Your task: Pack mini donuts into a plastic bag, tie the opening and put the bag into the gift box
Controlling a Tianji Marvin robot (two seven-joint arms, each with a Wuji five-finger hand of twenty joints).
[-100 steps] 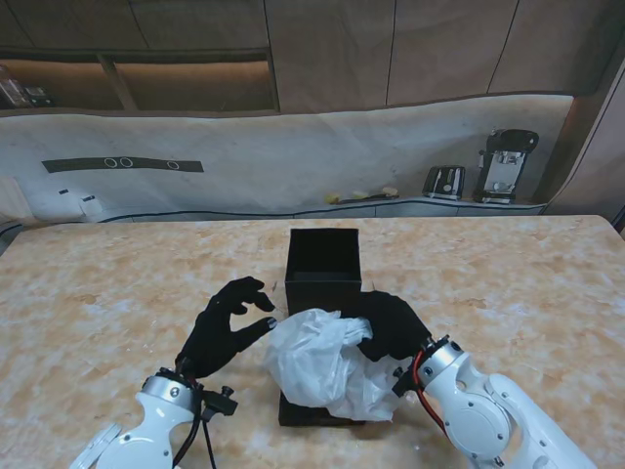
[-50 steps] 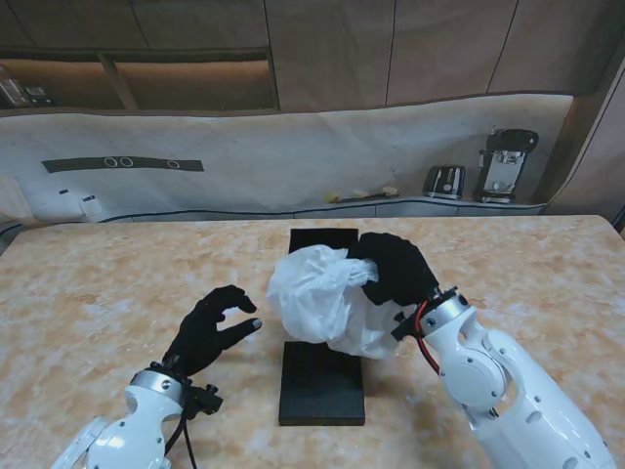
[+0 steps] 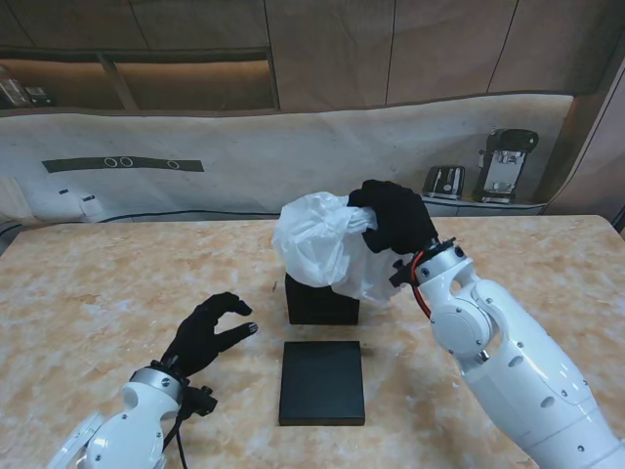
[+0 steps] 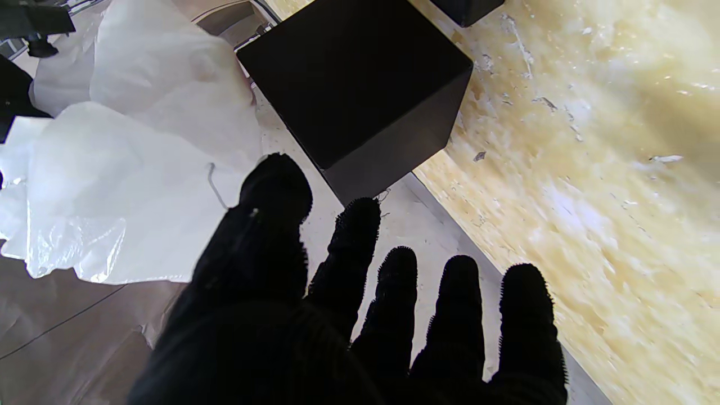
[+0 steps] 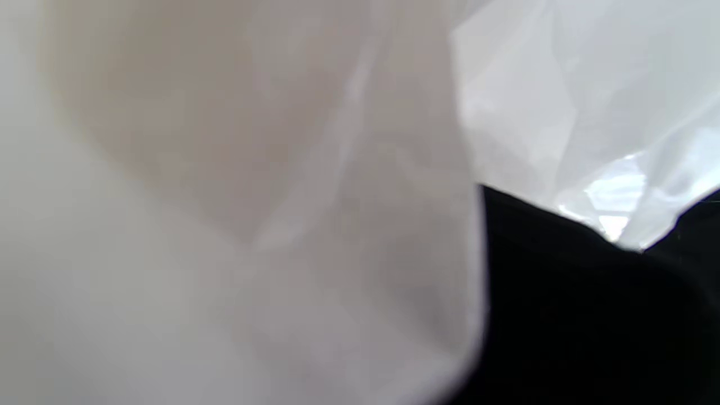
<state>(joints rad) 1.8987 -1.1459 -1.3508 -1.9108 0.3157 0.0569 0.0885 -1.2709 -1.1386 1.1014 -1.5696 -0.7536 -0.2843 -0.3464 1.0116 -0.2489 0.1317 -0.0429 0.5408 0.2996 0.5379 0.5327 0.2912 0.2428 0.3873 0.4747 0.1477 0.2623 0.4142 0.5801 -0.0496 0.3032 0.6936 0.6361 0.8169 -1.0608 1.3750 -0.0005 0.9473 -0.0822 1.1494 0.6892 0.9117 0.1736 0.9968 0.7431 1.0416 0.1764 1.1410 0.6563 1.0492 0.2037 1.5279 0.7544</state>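
While the bag is clutched by the right robot hand above the box, only lowering it in is judged left; the left robot hand is spread, empty.

One bag; one box; one lid.

Left robot hand, right robot hand: black knit gloves. Glossy white arm shells behind wrists. Red cable at right wrist, black cable at left.
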